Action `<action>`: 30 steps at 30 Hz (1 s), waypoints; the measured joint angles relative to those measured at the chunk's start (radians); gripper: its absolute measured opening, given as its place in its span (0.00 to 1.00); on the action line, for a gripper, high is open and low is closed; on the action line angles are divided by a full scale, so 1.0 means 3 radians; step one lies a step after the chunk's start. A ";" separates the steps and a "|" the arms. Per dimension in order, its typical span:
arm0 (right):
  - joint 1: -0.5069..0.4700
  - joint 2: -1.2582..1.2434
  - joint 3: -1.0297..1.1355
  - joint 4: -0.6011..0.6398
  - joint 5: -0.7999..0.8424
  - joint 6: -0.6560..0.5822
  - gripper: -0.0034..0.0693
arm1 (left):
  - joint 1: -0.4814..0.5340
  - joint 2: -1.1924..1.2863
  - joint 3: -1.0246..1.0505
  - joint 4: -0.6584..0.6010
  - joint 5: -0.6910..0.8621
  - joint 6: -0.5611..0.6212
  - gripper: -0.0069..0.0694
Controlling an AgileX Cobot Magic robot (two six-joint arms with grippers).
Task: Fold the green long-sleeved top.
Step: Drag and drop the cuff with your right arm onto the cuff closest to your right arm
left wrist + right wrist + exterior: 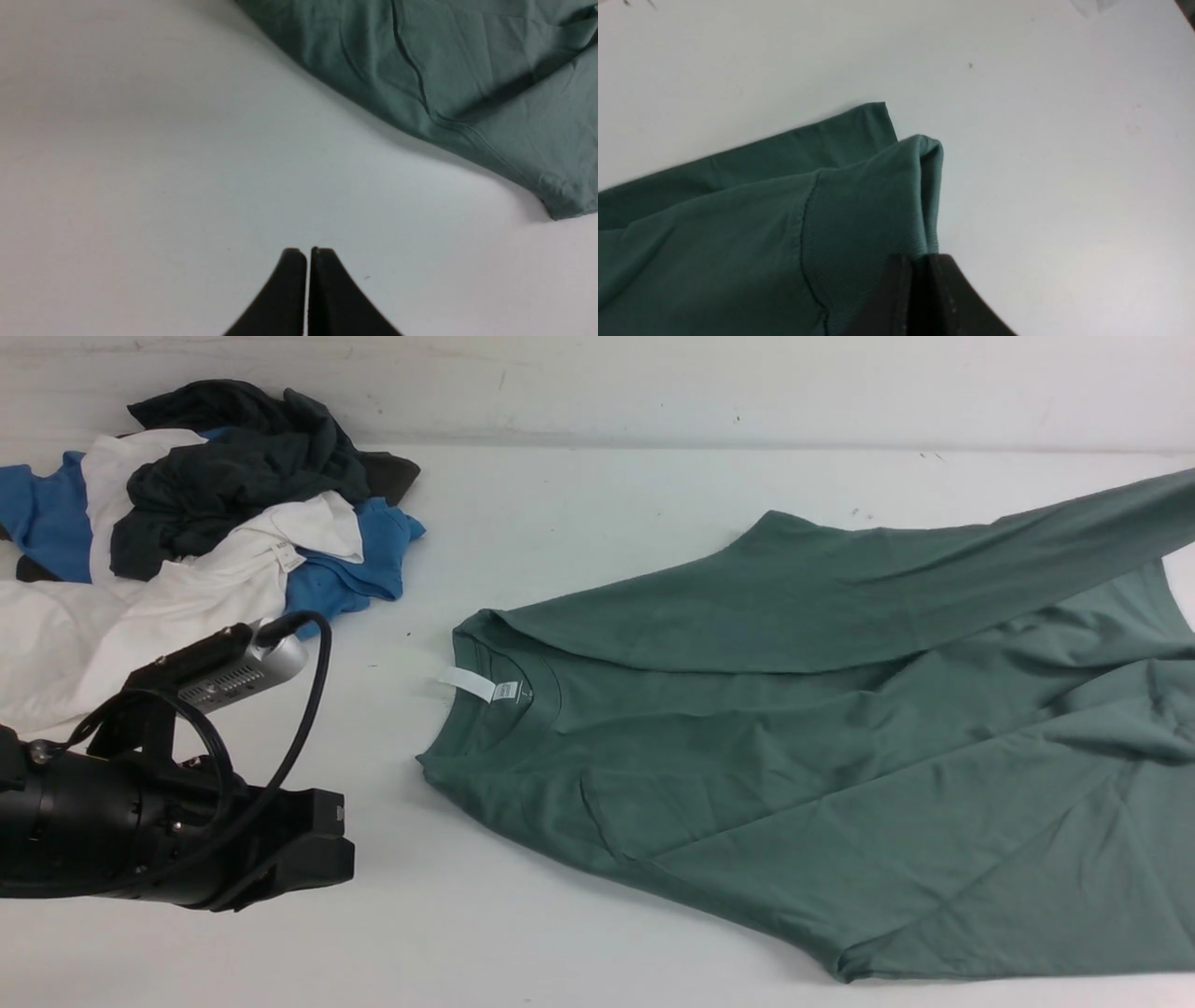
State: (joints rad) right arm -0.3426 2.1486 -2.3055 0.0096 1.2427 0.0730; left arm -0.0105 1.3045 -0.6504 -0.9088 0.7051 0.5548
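The green long-sleeved top [840, 756] lies spread on the white table at the centre and right, collar and white tag [467, 683] pointing left. One sleeve [1027, 546] stretches over the body and up to the right edge of the front view. My right gripper [920, 259] is shut on this sleeve's ribbed cuff [868, 210] and is out of the front view. My left gripper [344, 845] is shut and empty over bare table, left of the top's near shoulder. The left wrist view shows it [308, 252] short of the top's edge [467, 93].
A pile of other clothes [187, 523], dark charcoal, white and bright blue, lies at the back left, behind my left arm. The table's back edge meets a white wall [653, 383]. Bare table [420, 933] lies between my left gripper and the top.
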 joint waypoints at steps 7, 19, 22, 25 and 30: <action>-0.0011 -0.0718 0.1240 -0.0003 0.0010 0.0078 0.07 | 0.0000 0.0000 0.0000 0.0000 0.0006 0.0057 0.09; -0.0011 -0.0885 0.3070 -0.0478 -0.0352 0.0478 0.19 | 0.0000 0.0000 0.0000 0.0108 0.0065 0.0054 0.11; -0.0011 -0.0878 0.3021 -0.0675 -0.0304 0.0510 0.35 | 0.0000 0.0000 0.0000 0.0141 0.0101 0.0034 0.17; -0.0011 -0.0878 0.2818 -0.0765 -0.0113 0.0514 0.48 | 0.0000 0.0000 -0.0027 0.0141 0.0108 0.0022 0.24; -0.0015 -0.1022 0.2639 -0.0531 -0.0083 0.0460 0.57 | -0.0003 0.0000 -0.0204 0.0131 0.0254 -0.0093 0.38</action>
State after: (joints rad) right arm -0.3470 1.8421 -1.5139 -0.1496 1.2178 0.2109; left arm -0.0115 1.3045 -0.7117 -0.8695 0.7815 0.5269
